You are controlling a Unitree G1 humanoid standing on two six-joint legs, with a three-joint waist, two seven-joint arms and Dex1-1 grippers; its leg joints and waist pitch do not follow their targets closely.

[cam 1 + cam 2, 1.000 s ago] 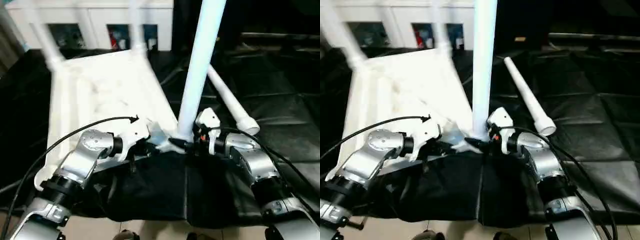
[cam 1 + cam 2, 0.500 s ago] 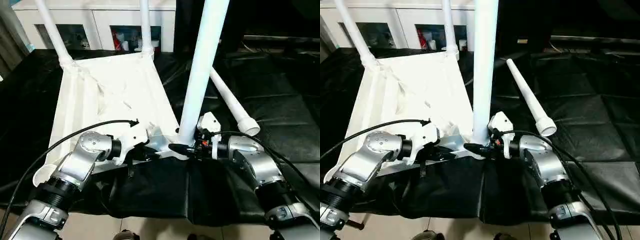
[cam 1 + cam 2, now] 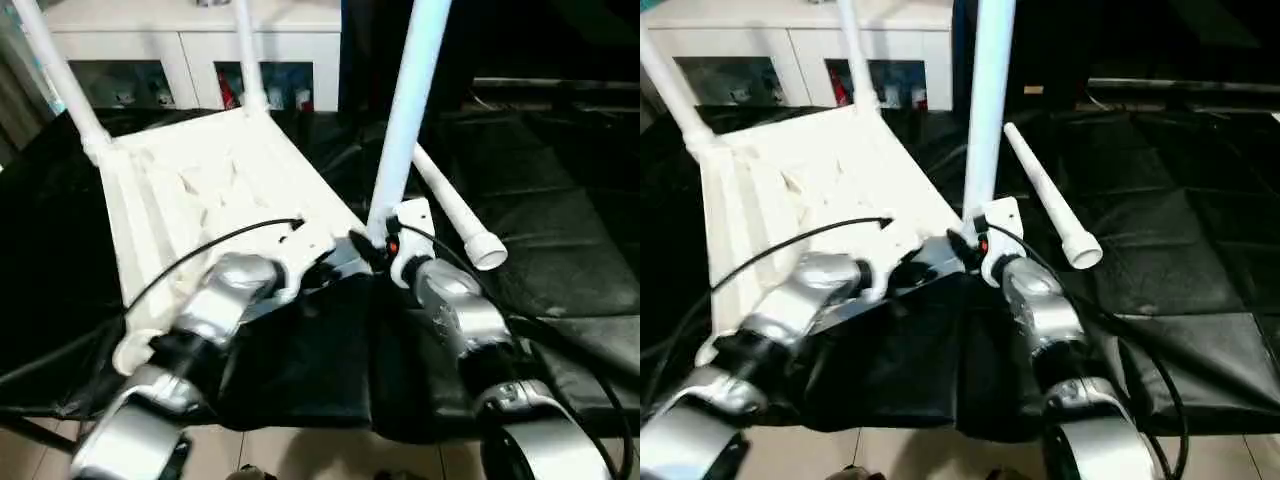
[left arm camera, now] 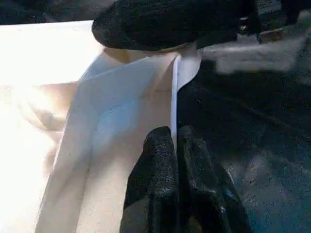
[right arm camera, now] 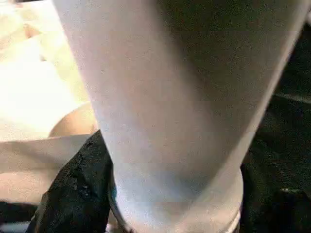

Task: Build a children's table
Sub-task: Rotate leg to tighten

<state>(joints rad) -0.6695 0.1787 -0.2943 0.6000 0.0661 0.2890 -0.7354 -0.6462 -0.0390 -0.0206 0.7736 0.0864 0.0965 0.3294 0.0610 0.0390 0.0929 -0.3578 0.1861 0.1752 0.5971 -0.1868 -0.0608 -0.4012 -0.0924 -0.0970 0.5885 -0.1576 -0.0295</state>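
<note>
The children's table lies upside down, its white ribbed top [image 3: 200, 190] on the black mat. Two legs [image 3: 60, 90] [image 3: 243, 60] stand in the far corners. A third leg [image 3: 408, 110] rises from the near right corner, leaning slightly. My right gripper [image 3: 368, 243] is shut around its base, one black finger [image 5: 73, 194] pressed against the tube. My left gripper [image 4: 173, 138] is shut on the top's thin rim [image 4: 174, 97] right beside that corner. A fourth leg [image 3: 450, 210] lies loose on the mat to the right.
A white glass-door cabinet [image 3: 190, 50] stands behind the table. The black mat [image 3: 560, 200] covers the work table to the right, and pale floor [image 3: 300, 455] shows at its near edge. A black cable [image 3: 200, 250] arcs over my left forearm.
The whole picture has shifted as my head moved. Both forearms now point more straight ahead. Both grippers keep their hold at the near right corner.
</note>
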